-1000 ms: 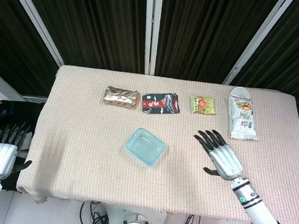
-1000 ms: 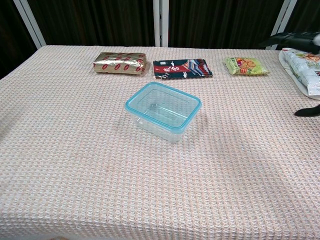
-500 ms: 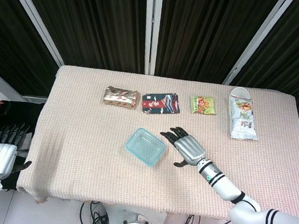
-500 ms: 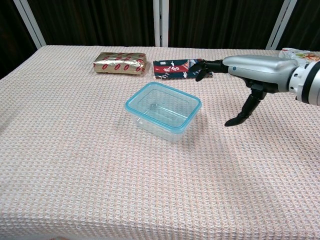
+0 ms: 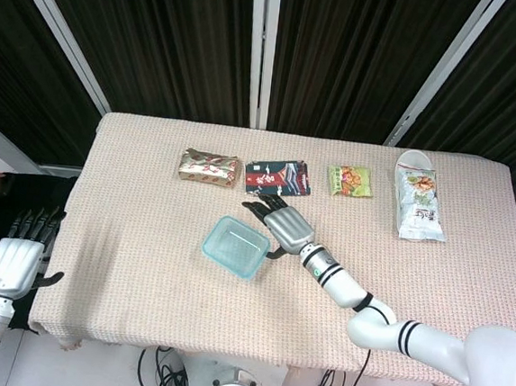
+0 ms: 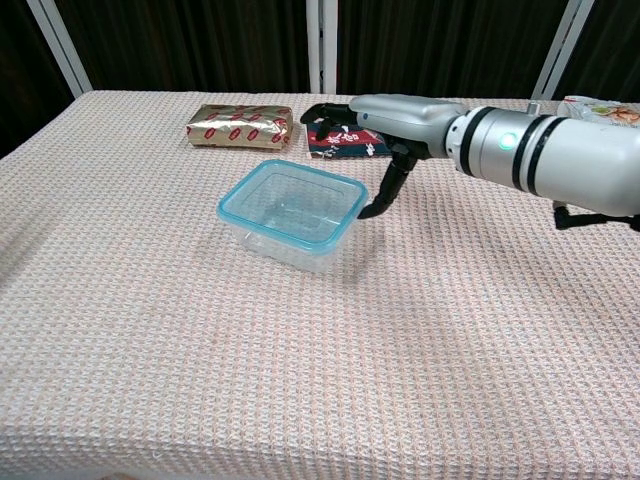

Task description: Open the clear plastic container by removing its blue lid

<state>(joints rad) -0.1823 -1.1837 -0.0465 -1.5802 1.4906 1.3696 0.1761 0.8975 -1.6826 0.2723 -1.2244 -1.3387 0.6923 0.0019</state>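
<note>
— Where is our container point(image 6: 290, 213)?

— Mid-table, in front of the snack packs, blue lid point(image 5: 235, 246) on. Our right hand point(image 5: 280, 219) is at its right rim, thumb touching, fingers spread, grasping nothing. Left hand point(image 5: 17, 260) hangs released off the table.

— How will it handle?

— We judge it light, stiff and slippery; it could slide. We'd brace the body and peel a lid corner.

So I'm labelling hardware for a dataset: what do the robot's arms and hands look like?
Each robot hand has a silver-white back and black fingers: right robot hand, left robot hand. The right arm is glossy silver-grey with black bands and a small green light near the wrist.
</note>
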